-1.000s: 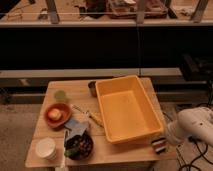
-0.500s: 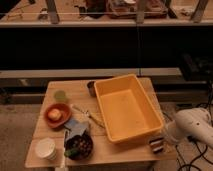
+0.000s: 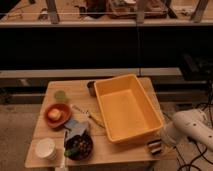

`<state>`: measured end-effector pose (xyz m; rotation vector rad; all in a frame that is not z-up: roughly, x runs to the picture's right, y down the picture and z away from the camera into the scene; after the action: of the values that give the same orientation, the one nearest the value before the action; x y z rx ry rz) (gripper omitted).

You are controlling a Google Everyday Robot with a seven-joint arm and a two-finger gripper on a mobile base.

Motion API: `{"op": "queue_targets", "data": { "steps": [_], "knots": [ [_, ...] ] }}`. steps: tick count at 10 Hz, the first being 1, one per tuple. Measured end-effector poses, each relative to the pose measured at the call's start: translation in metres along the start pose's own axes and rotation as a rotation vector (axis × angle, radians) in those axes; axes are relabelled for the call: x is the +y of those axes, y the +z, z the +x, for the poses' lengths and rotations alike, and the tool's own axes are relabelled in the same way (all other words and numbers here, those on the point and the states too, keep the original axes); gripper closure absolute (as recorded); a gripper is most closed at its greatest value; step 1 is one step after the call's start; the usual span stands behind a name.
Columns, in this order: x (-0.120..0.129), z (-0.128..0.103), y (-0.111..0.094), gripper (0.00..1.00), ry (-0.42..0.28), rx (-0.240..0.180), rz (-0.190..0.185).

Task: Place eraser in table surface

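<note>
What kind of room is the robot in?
Probably a lab or workshop: a wooden table surface stands before long dark workbenches, with cables on the floor. The hand is at the table's near right corner, by the eraser.

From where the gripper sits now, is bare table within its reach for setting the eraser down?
Probably yes. The gripper is at the table surface's near right corner with the eraser at it, just in front of the yellow bin; nothing stands between it and the wood there.
</note>
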<state>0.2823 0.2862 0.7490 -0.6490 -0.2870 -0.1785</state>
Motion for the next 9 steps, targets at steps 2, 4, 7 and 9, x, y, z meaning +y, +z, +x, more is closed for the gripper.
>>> {"op": "queue_targets", "data": {
  "steps": [2, 4, 7, 9],
  "knots": [
    [0.0008, -0.0009, 0.0028, 0.23, 0.003, -0.003, -0.008],
    [0.0012, -0.0018, 0.0044, 0.20, 0.005, -0.008, -0.012],
    [0.0016, -0.0024, 0.0041, 0.20, 0.005, -0.014, -0.015],
    [0.0083, 0.0005, -0.0005, 0.20, 0.012, -0.017, -0.021]
  ]
}}
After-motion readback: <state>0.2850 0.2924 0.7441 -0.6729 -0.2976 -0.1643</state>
